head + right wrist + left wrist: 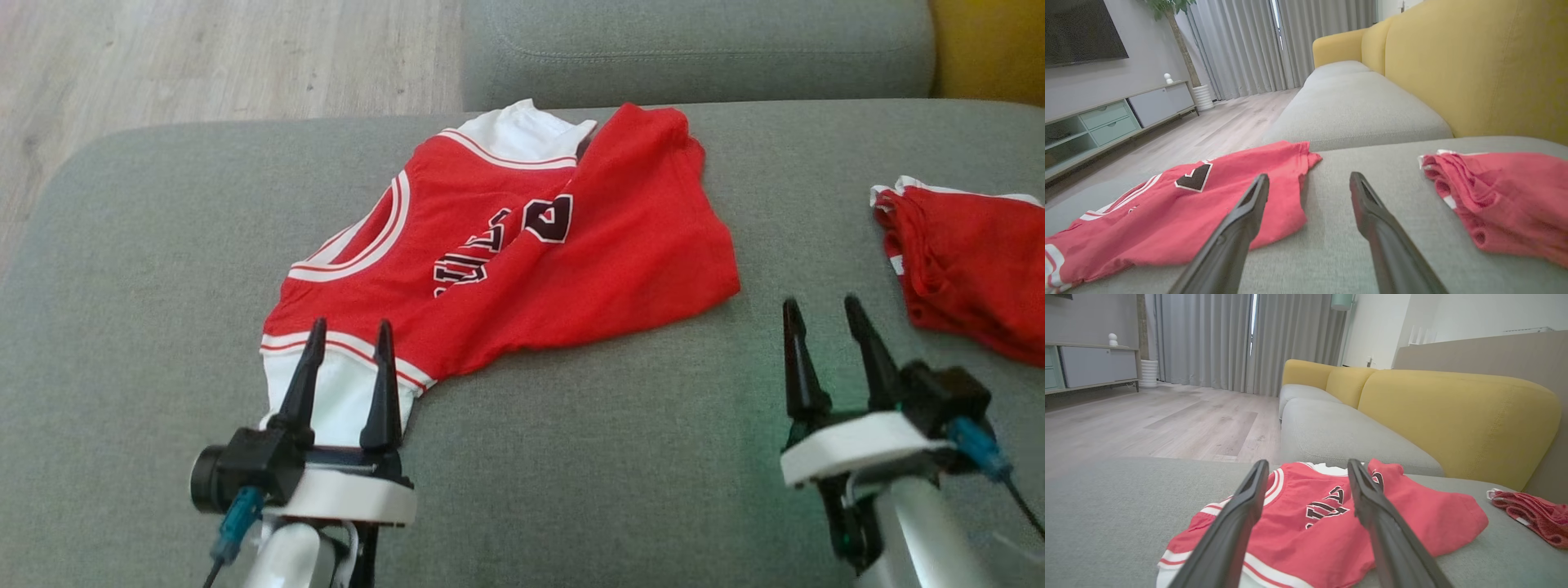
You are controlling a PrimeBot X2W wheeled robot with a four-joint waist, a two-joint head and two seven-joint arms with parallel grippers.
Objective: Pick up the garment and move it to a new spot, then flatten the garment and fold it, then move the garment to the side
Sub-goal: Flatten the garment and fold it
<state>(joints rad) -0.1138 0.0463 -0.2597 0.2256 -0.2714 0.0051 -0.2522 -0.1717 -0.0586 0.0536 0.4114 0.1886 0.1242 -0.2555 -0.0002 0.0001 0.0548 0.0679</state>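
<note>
- My left claw (349, 324) is wide open with nothing between its two dark fingers (1229, 531). It sits at the near end of the red basketball jersey with white trim and black lettering (506, 261), over the white band at that edge. I cannot tell whether the tips touch the cloth.
- My right claw (821, 302) is also wide open and empty. It points across a bare stretch of the grey fabric sofa cushion (163, 286), between the jersey and a bunched red cloth with white edging (963, 261) that lies off to my right.
- The jersey lies in the middle of the cushion, well back from the near edge. It is not spread flat: one red panel lies slanted over the front and hides part of the lettering, and a white piece pokes out at the far end.
- I cannot judge from here whether this is the new spot or the starting one.
- By my reckoning flattening is not finished. The slanted flap looks more like a loose flop than a squared fold.
- That leaves smoothing the flap out, making tidy folds, and carrying the bundle to the side.
- With both claws empty, the next grasp would likely be at the jersey's right end, by my right claw.
</note>
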